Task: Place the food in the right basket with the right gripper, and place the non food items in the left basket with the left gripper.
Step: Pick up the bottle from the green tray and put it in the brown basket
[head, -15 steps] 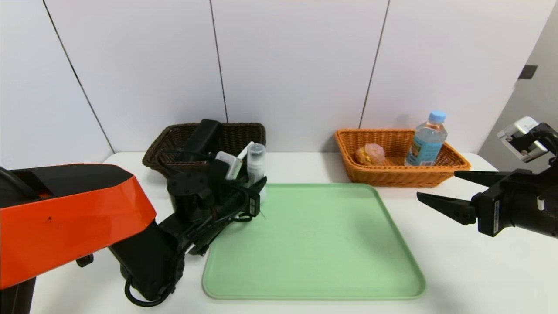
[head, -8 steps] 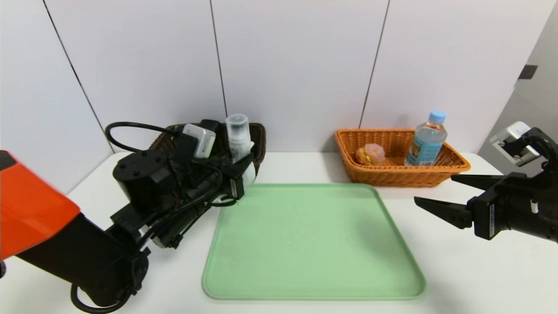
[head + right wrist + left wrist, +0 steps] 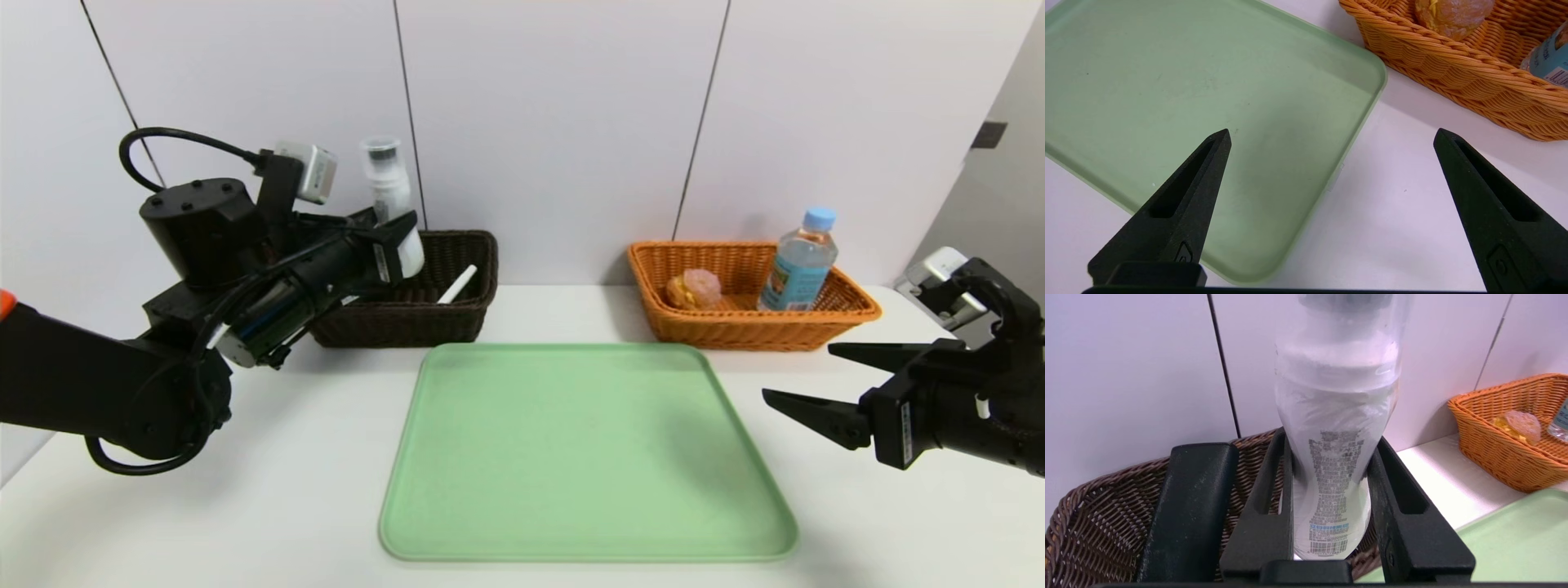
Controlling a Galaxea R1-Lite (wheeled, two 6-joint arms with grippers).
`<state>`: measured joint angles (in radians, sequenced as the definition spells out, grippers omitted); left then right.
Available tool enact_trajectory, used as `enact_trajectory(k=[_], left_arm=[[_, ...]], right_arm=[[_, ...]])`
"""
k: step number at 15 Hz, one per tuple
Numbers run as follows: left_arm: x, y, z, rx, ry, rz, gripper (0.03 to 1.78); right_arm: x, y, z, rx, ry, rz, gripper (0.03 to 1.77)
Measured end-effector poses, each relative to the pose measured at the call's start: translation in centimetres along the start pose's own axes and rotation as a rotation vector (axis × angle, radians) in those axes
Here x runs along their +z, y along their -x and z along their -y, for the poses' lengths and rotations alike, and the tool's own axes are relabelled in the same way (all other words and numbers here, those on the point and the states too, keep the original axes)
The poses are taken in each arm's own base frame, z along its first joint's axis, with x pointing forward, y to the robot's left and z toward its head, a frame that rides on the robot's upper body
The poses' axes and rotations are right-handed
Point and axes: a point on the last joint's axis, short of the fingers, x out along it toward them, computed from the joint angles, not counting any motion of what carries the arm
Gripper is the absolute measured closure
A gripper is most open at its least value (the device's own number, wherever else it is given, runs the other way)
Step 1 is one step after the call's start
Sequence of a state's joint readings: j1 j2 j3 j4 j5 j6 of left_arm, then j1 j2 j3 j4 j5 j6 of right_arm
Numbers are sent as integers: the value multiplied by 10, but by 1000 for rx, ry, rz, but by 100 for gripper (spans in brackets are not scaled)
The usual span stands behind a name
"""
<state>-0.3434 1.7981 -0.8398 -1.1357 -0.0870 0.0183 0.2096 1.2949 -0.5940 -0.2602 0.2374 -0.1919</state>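
White bench [image 3: 269, 457] against a white panelled wall, green tray [image 3: 588, 457] in the middle: I've got the spray bottle [image 3: 392, 196] lifted clear of it.

My left gripper [image 3: 397, 237] has its fingers clamped on the lower body of that clear-capped spray bottle, holding it upright; a second ago it sat low at the tray's far-left corner, and it has since risen and swung left, so the bottle hangs over the front rim of the dark basket [image 3: 457, 310]. A white stick [image 3: 457, 284] leans inside that basket. My right gripper [image 3: 804, 380] waits off the tray's right edge, fingers spread wide and holding nothing, barely shifted. The orange basket [image 3: 702, 331] behind it holds a bun [image 3: 692, 287] and a water bottle [image 3: 800, 261].
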Motion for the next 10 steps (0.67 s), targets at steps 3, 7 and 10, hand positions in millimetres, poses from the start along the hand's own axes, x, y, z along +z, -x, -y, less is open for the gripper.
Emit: enact_trajectory(k=[3, 7, 10], left_arm=[[-11, -15, -10, 24, -18, -13, 125], [-36, -37, -24, 52, -55, -53, 125], [-48, -53, -32, 67, -93, -59, 125]], right_arm=[[0, 0, -1, 4, 2, -2, 9], [0, -1, -1, 6, 2, -2, 9], [0, -2, -2, 11, 4, -5, 9]])
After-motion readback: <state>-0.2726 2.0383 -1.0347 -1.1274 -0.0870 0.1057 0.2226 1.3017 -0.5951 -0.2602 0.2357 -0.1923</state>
